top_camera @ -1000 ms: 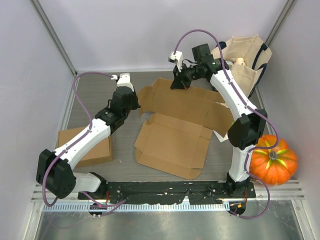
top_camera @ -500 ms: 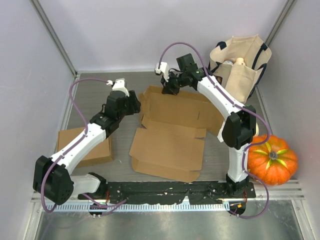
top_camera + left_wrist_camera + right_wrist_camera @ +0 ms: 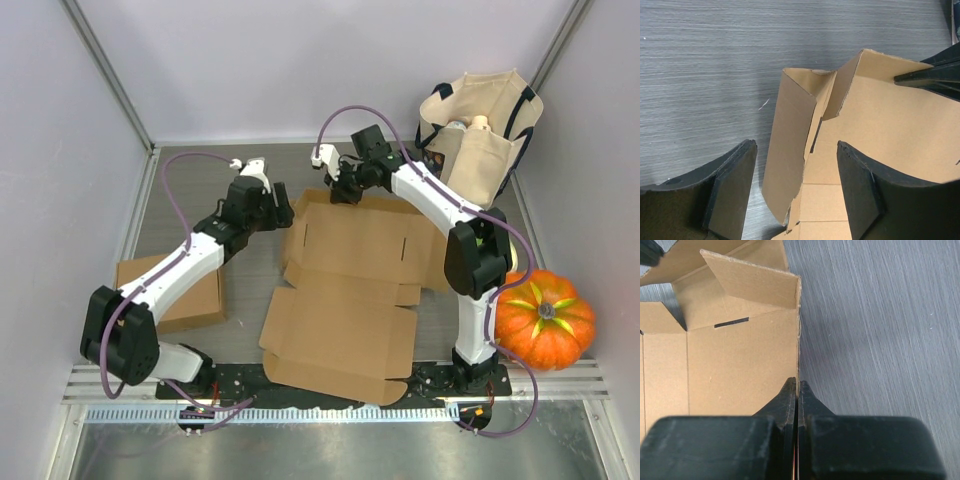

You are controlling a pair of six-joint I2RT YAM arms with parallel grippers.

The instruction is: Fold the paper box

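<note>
Cardboard is sprawling across the grey table (image 3: 190, 185). The paper box (image 3: 345, 300) is lying mostly flat at centre, now reaching from 12 o'clock down to the 6 o'clock edge after sliding nearer the arm bases over the last second. A canvas tote (image 3: 480, 120) is standing at 1 o'clock, a pumpkin (image 3: 545, 322) is sitting at 4 o'clock, and a closed carton (image 3: 175, 295) is resting at 8 o'clock. The right gripper (image 3: 338, 192) is staying clamped on the box's far rim at 12 o'clock. The left gripper (image 3: 281, 212), at 10 o'clock, is holding its jaws open around the side flap (image 3: 790, 160), which is standing unaided between them. That crease appears set; the other walls are still waiting.
</note>
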